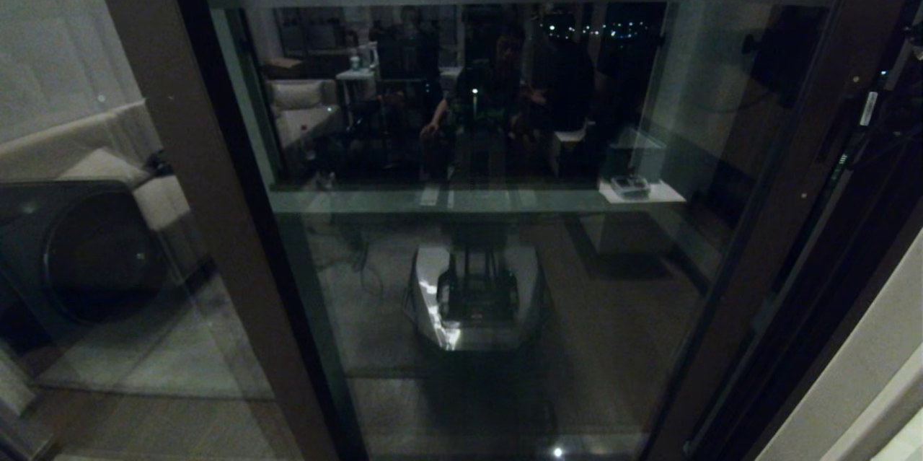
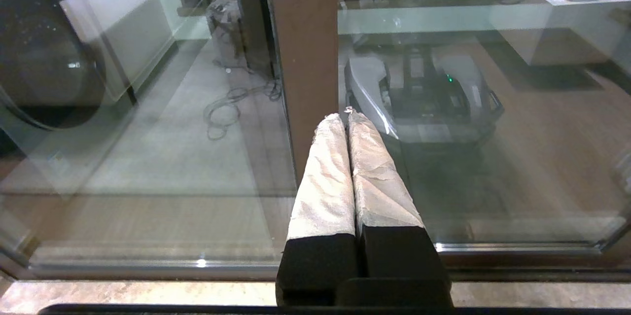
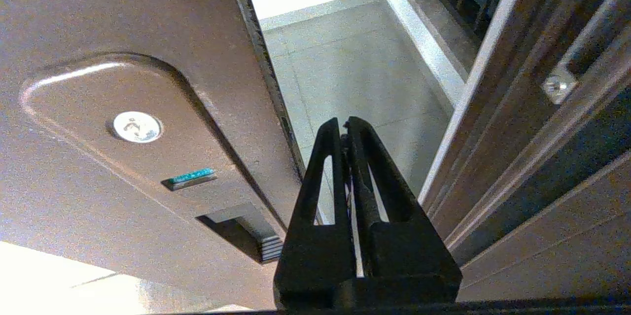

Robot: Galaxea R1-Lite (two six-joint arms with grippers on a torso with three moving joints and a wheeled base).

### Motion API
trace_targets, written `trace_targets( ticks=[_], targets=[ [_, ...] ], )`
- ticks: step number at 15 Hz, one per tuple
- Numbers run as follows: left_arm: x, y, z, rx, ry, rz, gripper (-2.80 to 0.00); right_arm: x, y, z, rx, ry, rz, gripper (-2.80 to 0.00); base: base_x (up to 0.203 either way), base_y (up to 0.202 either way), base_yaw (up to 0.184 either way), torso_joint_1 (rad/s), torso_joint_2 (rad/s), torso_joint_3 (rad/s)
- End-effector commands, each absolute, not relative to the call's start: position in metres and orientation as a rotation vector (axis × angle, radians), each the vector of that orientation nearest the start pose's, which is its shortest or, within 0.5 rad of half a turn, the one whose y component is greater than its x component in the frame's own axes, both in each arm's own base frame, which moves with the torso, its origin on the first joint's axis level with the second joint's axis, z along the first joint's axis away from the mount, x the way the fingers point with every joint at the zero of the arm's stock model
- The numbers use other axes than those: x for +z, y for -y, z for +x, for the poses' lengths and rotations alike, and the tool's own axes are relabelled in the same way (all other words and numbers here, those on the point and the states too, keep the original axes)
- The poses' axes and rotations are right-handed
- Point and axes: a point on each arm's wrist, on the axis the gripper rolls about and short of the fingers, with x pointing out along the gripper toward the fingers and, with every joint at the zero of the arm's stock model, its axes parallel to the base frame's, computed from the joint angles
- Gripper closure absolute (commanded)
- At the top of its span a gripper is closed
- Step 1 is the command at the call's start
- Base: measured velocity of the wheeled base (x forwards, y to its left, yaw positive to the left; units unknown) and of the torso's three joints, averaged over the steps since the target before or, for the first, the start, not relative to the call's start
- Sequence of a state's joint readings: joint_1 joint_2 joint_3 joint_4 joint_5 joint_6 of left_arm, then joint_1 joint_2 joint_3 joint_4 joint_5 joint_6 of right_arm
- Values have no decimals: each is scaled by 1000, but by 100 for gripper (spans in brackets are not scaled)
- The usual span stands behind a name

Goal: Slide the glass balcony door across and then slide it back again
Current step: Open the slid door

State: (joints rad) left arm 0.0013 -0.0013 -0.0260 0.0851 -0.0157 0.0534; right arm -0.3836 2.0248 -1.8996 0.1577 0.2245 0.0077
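Dim room reflections are seen across the door (image 1: 497,179), which fills the head view, its frosted band at the top. Its handle (image 3: 143,142) is recessed in the stile beside a narrow gap showing grey balcony tiles (image 3: 345,68). The left gripper (image 2: 348,117) is shut on nothing near a brown frame post (image 2: 305,53); the right gripper (image 3: 343,128) is closed and empty at the gap.

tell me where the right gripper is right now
In the right wrist view the right gripper points into the gap between the glass balcony door edge and the door jamb, beside the recessed handle.
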Motion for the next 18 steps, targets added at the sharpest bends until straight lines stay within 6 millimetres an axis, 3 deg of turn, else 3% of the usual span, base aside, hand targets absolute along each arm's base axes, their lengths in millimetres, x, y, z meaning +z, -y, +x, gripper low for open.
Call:
trace_targets(
  ticks=[1, 18],
  targets=[
    [74, 0, -25, -15, -58, 53, 0, 297, 147, 382, -153, -265, 91, 0, 0, 0, 0, 0, 0, 0],
    [74, 0, -25, -15, -58, 53, 0, 293, 126, 384, -104, -287, 89, 0, 0, 0, 0, 0, 0, 0]
  ],
)
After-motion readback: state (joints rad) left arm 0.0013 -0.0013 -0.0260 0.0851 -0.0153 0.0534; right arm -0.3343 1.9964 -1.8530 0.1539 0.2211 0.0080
